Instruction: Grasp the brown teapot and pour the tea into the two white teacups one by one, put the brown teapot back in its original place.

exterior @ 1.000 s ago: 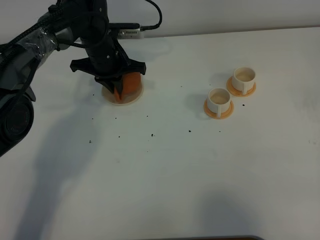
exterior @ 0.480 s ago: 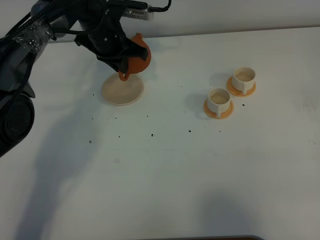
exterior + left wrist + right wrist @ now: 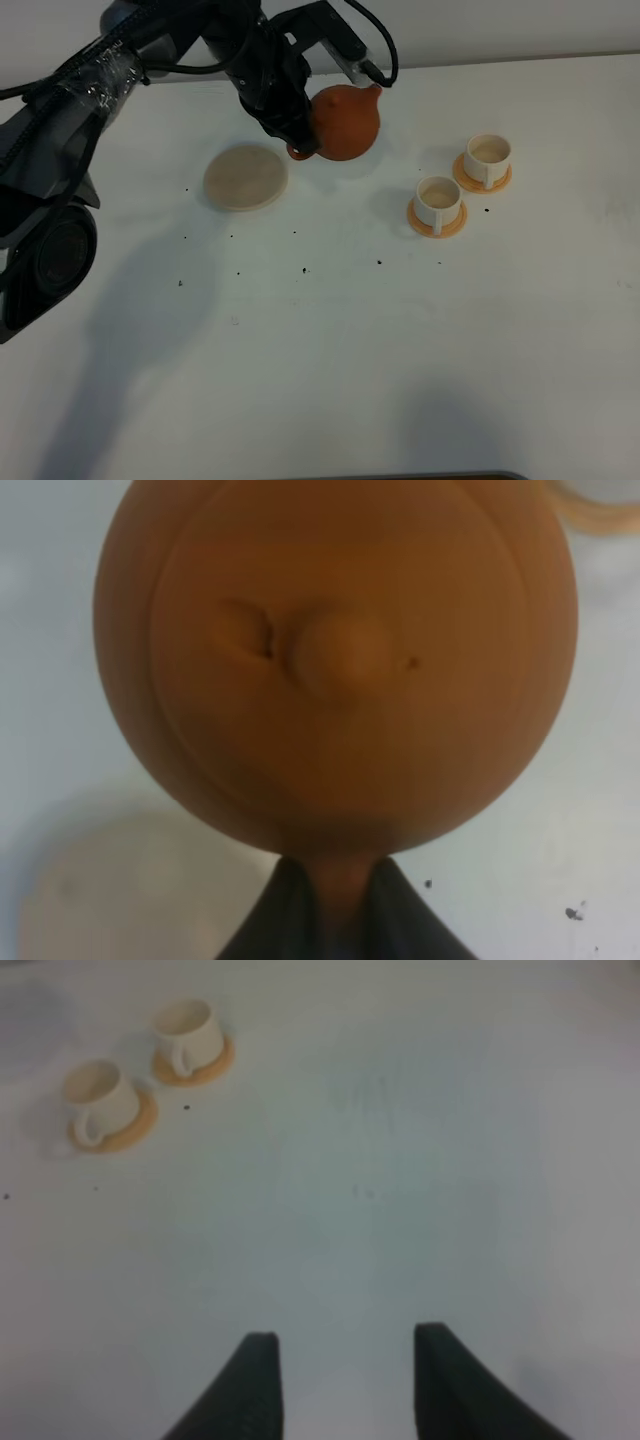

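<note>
2 teacups (image 3: 437, 198) unpoured | L gripper (image 3: 297, 148) pinches teapot (image 3: 345, 122) handle, aloft for pour | coaster (image 3: 245, 177) free for return | R gripper (image 3: 340, 1360) spread, idle

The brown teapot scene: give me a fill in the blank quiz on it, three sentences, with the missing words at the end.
1. The left tool is shut on the brown teapot's ____.
2. The number of white teacups standing on orange saucers is ____.
3. The right tool stands ____, with nothing between its fingers.

Missing words: handle; two; open.
</note>
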`<state>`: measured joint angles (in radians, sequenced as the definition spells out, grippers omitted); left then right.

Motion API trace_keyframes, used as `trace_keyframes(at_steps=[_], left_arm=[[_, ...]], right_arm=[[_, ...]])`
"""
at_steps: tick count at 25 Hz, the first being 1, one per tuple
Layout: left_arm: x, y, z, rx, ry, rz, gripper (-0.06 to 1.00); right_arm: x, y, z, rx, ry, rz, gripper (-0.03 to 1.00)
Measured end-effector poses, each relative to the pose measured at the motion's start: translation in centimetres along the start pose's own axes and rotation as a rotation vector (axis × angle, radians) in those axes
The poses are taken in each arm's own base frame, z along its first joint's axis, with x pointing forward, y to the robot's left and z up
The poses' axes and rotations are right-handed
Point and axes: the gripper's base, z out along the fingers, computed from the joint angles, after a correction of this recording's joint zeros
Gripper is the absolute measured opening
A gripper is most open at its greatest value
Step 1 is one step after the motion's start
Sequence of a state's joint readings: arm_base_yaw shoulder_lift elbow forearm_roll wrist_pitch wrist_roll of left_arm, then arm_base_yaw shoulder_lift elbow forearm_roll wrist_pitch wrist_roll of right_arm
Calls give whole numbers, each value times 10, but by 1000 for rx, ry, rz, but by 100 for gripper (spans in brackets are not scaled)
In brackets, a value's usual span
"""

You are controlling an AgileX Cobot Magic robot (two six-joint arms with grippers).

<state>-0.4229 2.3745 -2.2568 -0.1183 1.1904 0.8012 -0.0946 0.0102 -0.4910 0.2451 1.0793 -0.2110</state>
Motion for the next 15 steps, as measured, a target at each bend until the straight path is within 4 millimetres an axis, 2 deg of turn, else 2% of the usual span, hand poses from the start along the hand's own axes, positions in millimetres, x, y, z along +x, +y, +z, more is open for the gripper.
trace_keyframes(at_steps=[4, 9, 15], left_arm=[[-12, -10, 2, -35, 8, 151, 11], [-25, -10, 5, -173, 7, 275, 11], [-29, -9, 11, -198, -8, 304, 11]], right_arm=[[0, 0, 0, 0, 0, 0, 31], [0, 0, 0, 0, 0, 0, 31], [0, 0, 0, 0, 0, 0, 31]])
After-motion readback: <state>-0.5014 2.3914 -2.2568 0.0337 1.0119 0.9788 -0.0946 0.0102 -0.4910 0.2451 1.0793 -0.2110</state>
